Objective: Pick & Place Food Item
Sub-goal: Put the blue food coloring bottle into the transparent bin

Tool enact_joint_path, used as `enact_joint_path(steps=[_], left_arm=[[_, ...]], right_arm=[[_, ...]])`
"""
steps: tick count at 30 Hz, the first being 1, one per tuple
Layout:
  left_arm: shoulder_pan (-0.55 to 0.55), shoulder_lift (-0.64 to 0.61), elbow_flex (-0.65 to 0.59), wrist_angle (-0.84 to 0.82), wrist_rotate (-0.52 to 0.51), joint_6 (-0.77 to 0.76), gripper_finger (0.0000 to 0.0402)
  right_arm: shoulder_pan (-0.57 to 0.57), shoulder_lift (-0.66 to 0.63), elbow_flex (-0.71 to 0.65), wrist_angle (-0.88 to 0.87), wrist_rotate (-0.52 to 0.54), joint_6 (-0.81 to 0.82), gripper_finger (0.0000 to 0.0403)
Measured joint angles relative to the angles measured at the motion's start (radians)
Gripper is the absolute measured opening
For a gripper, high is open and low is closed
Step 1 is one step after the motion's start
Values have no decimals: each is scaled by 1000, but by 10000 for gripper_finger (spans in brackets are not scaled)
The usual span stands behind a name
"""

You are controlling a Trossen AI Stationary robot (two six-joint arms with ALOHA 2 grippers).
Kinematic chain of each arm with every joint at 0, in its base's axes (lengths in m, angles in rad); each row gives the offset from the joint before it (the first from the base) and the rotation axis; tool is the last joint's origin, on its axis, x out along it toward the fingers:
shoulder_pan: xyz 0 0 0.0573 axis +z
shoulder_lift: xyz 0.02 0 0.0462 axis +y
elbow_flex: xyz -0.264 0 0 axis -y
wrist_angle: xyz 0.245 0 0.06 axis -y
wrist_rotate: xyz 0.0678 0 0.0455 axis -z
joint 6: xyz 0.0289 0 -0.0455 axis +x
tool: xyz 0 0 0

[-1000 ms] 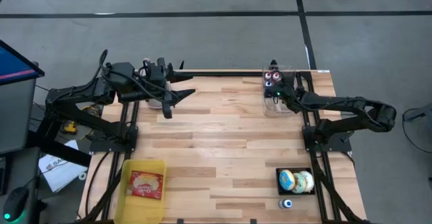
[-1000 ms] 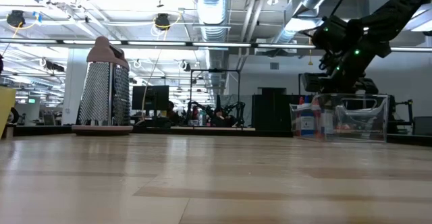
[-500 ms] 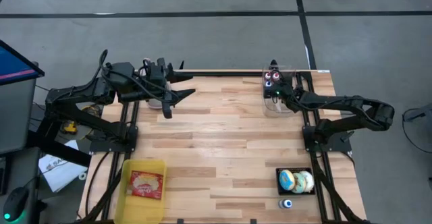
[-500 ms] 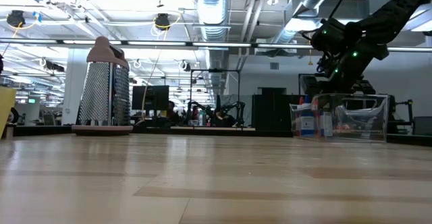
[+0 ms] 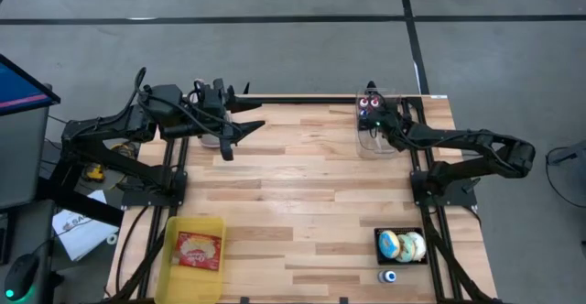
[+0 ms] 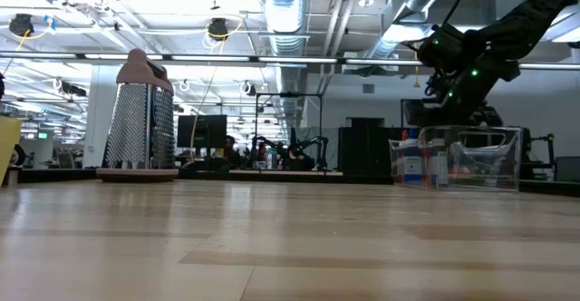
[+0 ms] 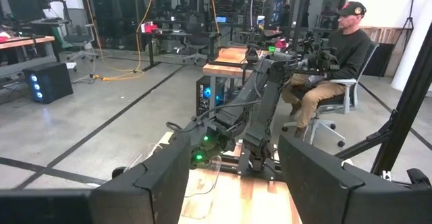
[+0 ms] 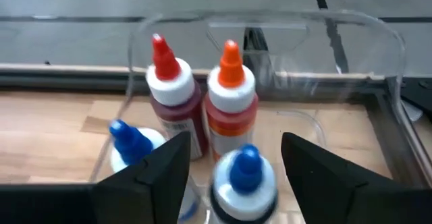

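Inside, round squeeze bottles (image 8: pixel 229 109) partly fill clear bin (image 8: pixel 378 55)

floor (image 5: pixel 275 29): grey, with dark lines
ceiling (image 6: pixel 299 11): silver pipes and hanging lamps
far room: desks, chairs and a person (image 7: pixel 331 62) sitting
table (image 5: pixel 302 194): light wood planks

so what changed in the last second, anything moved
Hardly anything. The right gripper hangs over the clear bin of squeeze bottles, jaws open around a blue-capped one; no bottle has visibly shifted. The left gripper, yellow tray and donut tray stayed put.
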Motion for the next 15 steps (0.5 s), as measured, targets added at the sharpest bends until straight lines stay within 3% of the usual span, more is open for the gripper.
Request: enact_joint_path(steps=[9,15], left_arm=[[0,0,0,-1,0,4,218],[0,0,0,-50,0,8,218]], right_arm=[[0,-49,0,20,8,-33,211],[3,-189,0,-1,38,-79,206]])
